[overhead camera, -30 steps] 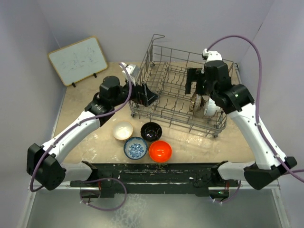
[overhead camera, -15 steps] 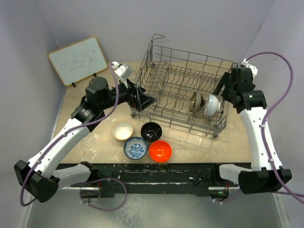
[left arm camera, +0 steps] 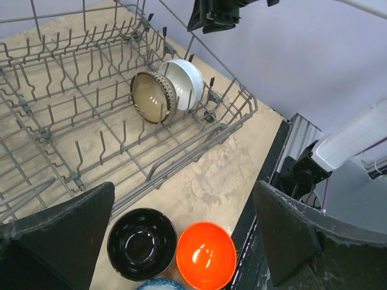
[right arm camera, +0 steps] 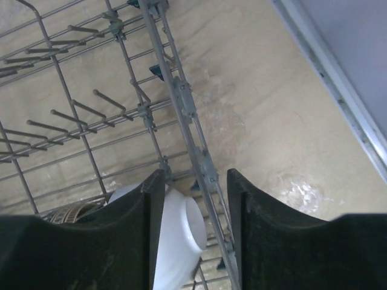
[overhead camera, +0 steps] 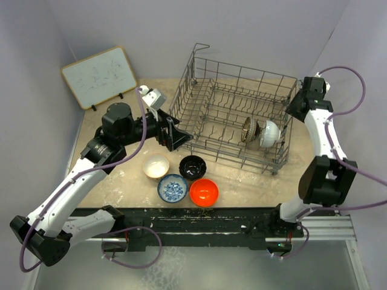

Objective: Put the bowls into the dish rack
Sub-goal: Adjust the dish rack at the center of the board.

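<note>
Two bowls (overhead camera: pixel 269 133) are seated in the dish rack (overhead camera: pixel 230 90), and the right claw (right arm camera: pixel 195 175) has been withdrawn, half-narrowed, empty. Four are left on the table (overhead camera: pixel 260 181) by the wide left claw (left arm camera: pixel 181 193).

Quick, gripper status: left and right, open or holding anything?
Left gripper: wide open, holding nothing.
Right gripper: jaws partly apart, holding nothing, over the dish rack wall.

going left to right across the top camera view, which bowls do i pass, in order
small cream round bowl → blue-and-white patterned bowl → glossy black bowl → bright orange-red bowl → then, standing on edge in the grey wire dish rack, brown-rimmed bowl → white bowl
</note>
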Action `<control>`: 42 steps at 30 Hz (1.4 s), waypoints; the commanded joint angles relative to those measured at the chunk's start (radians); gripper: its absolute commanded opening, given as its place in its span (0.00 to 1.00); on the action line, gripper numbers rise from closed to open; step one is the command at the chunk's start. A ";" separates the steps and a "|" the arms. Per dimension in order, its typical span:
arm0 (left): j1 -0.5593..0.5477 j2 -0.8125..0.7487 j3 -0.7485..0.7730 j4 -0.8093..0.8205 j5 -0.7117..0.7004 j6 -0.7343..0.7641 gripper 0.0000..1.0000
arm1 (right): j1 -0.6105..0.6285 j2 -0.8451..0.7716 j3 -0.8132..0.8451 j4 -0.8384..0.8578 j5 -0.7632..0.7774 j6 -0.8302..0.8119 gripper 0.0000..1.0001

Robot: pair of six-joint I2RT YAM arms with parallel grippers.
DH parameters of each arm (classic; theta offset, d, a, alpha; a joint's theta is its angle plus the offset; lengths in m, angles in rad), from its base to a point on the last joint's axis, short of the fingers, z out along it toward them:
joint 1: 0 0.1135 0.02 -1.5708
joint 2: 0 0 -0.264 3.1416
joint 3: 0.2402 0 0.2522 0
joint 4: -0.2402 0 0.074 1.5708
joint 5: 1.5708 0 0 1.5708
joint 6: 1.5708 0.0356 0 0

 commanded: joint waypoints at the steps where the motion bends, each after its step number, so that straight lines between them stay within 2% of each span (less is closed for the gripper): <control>1: 0.003 -0.033 0.016 -0.023 -0.009 0.055 0.99 | -0.026 0.061 0.082 0.097 -0.112 -0.071 0.45; 7: 0.004 -0.027 0.013 -0.050 -0.010 0.080 0.99 | -0.033 0.137 0.111 0.124 -0.101 -0.070 0.36; 12: 0.003 -0.027 0.012 -0.076 -0.014 0.094 0.99 | -0.034 0.191 0.136 0.145 -0.053 -0.087 0.10; 18: 0.003 -0.026 -0.018 -0.076 -0.015 0.091 0.99 | -0.035 0.287 0.187 0.145 0.009 -0.118 0.06; 19: 0.003 -0.026 -0.022 -0.077 -0.018 0.089 0.99 | -0.036 0.300 0.188 0.153 0.007 -0.124 0.01; 25: 0.003 -0.018 -0.029 -0.084 -0.030 0.087 0.99 | -0.035 0.374 0.256 0.255 0.032 -0.141 0.00; 35: 0.004 0.039 -0.063 -0.041 -0.005 0.074 0.99 | -0.036 0.631 0.655 0.319 0.076 -0.189 0.00; 42: 0.005 0.077 -0.071 -0.016 -0.003 0.087 0.99 | -0.036 0.743 0.800 0.437 0.059 -0.165 0.00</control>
